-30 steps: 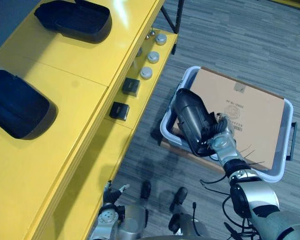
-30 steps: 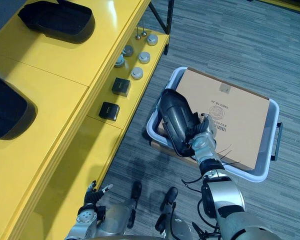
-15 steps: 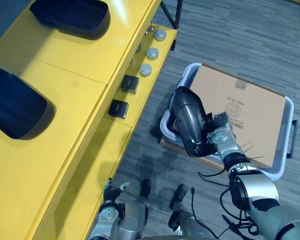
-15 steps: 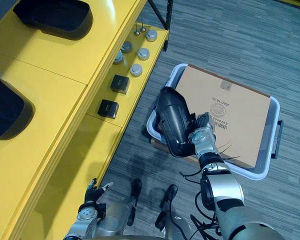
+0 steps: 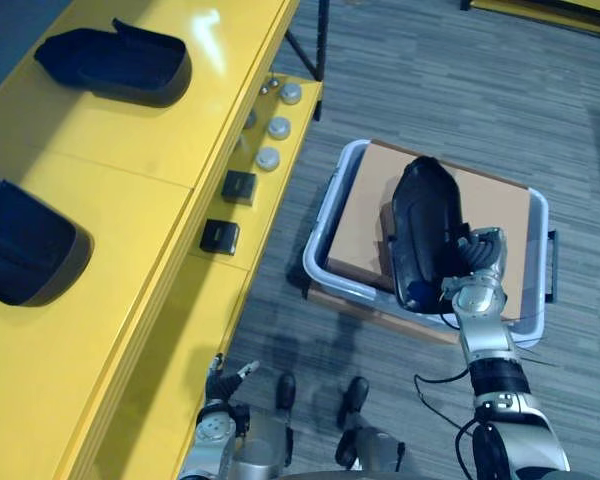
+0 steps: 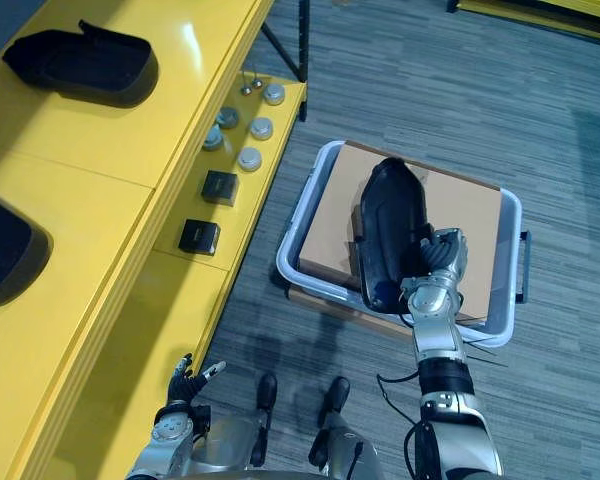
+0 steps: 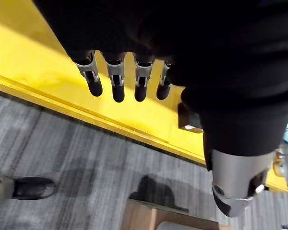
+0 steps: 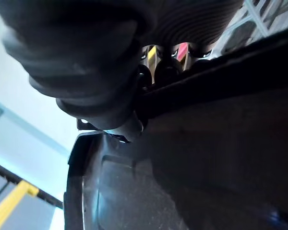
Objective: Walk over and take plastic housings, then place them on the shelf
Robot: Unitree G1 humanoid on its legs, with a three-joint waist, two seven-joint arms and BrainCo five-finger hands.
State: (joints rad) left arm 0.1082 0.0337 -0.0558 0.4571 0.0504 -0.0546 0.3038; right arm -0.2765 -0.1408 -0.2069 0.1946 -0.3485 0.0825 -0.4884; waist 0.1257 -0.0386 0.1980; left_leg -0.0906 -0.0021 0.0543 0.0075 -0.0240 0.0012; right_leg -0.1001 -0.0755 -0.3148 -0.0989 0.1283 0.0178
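My right hand (image 5: 477,291) is shut on the lower end of a black plastic housing (image 5: 425,229), which it holds tilted above the cardboard in the grey bin (image 5: 324,214). The right wrist view looks across the housing's dark surface (image 8: 192,163), with the fingers clamped on its rim. Two more black housings (image 5: 111,64) (image 5: 20,250) lie on top of the yellow shelf (image 5: 140,150). Low beside the shelf's front, my left hand (image 6: 186,384) hangs with its fingers (image 7: 117,82) relaxed and holding nothing.
A brown cardboard box fills most of the bin, which stands on the grey floor. On the shelf's lower ledge are two small black boxes (image 5: 238,185) and several silver round parts (image 5: 270,158). A black post (image 5: 322,40) rises at the shelf's far end.
The whole picture has shifted, so the camera has moved. My right hand has carried the housing from the bin's left rim to above the middle of the cardboard.
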